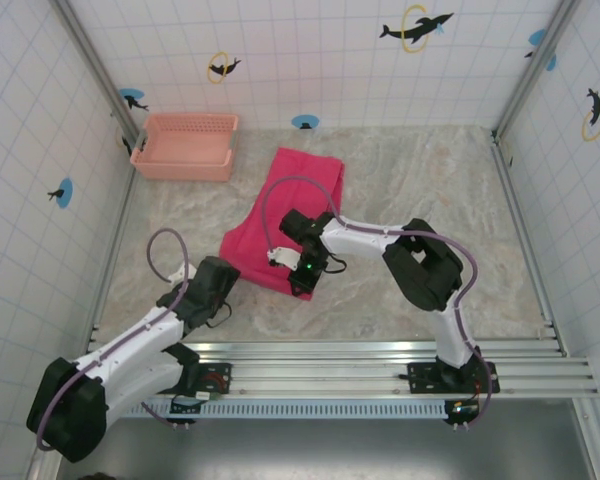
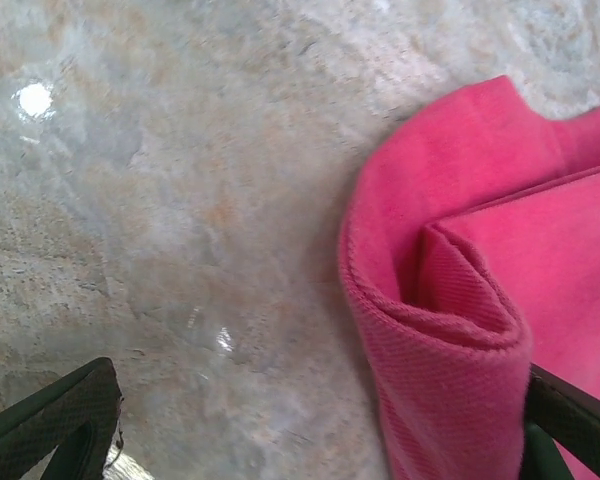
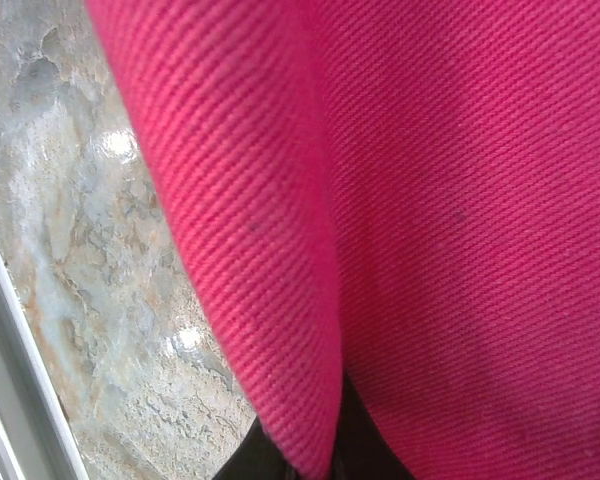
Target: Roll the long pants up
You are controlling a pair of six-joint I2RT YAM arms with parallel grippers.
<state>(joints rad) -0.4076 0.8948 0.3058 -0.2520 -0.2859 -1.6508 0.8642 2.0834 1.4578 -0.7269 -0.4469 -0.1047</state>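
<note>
A robot test cell in a lab.
White gridded wall panels [image 1: 310, 60] with dolphin stickers [image 1: 417, 27] box in a marble-patterned surface [image 1: 430, 190]; the left arm [image 1: 130, 350] and right arm [image 1: 420, 265] are bolted to an aluminium rail [image 1: 360, 368] along its near edge.

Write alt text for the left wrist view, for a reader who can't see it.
Bright pink long pants, one edge curled into a loose roll, fill the right side over a glossy marbled table. The left pincer is open, one dark finger at the lower left corner, the other at lower right partly behind the cloth.
</note>
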